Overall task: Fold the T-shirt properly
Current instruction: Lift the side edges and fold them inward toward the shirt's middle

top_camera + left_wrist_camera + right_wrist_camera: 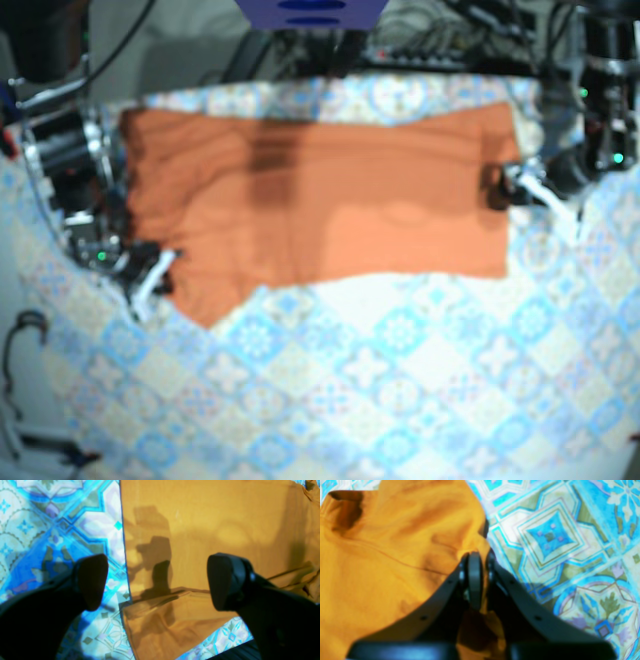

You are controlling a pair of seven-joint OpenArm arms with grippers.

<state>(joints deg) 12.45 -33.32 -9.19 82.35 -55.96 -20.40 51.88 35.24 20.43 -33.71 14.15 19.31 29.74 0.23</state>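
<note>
The soft orange T-shirt (320, 200) lies spread out wide and mostly flat across the far half of the desk (420, 400). One part of it hangs lower at the corner near the right arm. Under the T-shirt is a blue and white patterned cloth (50, 530) that covers the desk. The right claw (482, 565) is at that lower corner, and its two fingers are pressed together on a bit of the orange fabric, which is bunched up between them. Around that spot the T-shirt is wrinkled. The left claw (157, 580) is at the other end of the T-shirt, just at its side edge. Its two black fingers (91, 580) are wide apart and hold nothing. One finger is over the patterned cloth and the other is over the orange fabric, with the straight edge of the T-shirt between them. The claw's dark shadow falls on the T-shirt below it.
</note>
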